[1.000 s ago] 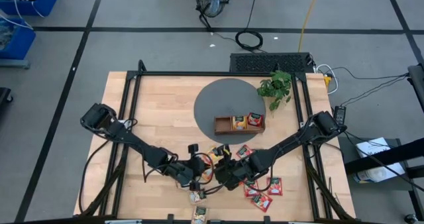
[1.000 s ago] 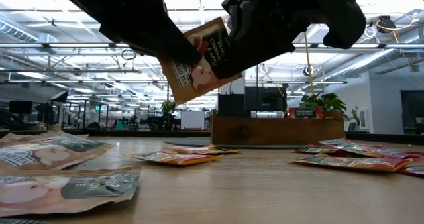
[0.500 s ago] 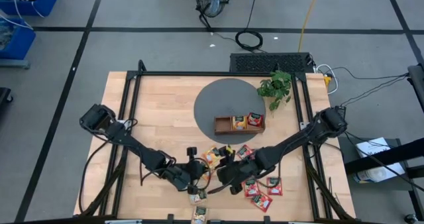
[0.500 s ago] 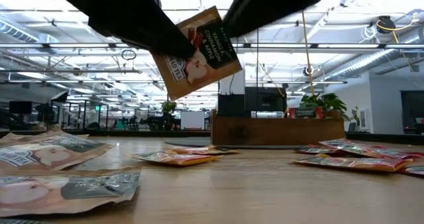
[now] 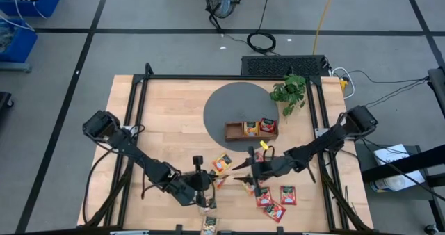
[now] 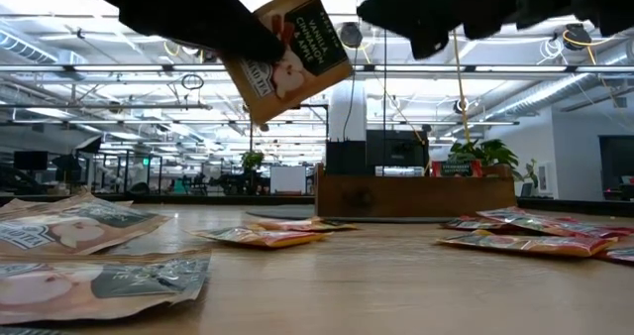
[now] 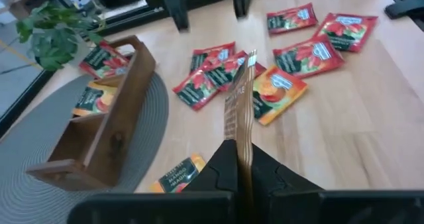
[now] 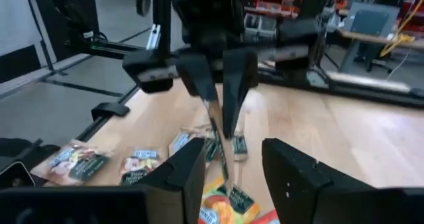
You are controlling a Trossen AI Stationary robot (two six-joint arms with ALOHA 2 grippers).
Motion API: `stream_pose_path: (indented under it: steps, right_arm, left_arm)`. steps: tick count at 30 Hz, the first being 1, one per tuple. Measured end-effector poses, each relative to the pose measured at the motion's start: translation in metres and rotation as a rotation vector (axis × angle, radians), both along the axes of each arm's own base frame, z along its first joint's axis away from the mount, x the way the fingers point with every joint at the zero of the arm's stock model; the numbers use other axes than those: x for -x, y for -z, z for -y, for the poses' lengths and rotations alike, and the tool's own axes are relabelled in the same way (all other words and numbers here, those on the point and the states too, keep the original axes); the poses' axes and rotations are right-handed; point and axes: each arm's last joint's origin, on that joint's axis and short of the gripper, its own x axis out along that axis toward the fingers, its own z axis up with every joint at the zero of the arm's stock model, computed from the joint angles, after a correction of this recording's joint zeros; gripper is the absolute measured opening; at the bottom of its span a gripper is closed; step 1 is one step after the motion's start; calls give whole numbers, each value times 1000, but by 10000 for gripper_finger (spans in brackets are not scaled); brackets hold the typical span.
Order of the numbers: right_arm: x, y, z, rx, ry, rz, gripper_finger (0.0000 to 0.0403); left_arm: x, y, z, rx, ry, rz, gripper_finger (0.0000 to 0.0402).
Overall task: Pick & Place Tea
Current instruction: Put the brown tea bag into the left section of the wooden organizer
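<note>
Low view: left pincer clamped on beige tea sachet, sachet held tilted, clear above surface. Right pincer apart, empty, facing left one just beside it. Other sachets scattered flat on surface; two sit in wooden tray on grey mat.

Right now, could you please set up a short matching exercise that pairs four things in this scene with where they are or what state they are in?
Things:
1. left gripper
2. right gripper
3. wooden tray
4. plant

States or places:
A. fingers open, holding nothing
B. on the round grey mat, sachets in two compartments
C. at the table's far right edge
D. shut on a beige tea sachet lifted off the table

Pairs: 1-D, 2-A, 3-B, 4-C
</note>
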Motion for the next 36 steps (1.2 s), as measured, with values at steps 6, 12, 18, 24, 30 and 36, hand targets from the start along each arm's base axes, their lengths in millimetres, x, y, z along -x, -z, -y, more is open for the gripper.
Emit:
stream_pose_path:
  steps: [6,12,18,24,30,36]
  right_arm:
    - [-10,16,-1,1,16,-60,135]
    - [-21,18,5,-18,61,-101,133]
    - [-24,16,10,-27,72,-101,121]
    - [-31,16,13,-64,8,-183,44]
    - [-42,9,14,-45,18,-312,4]
    - [-57,-19,13,26,51,-508,1]
  left_arm:
    - [-6,-1,-7,10,-25,14,16]
    - [-6,-1,-7,31,2,7,9]
    - [-6,-1,-7,28,2,1,16]
    - [-7,-1,-8,26,5,5,12]
    - [-7,-1,-9,31,0,1,24]
    - [-7,-1,-8,36,4,-1,26]
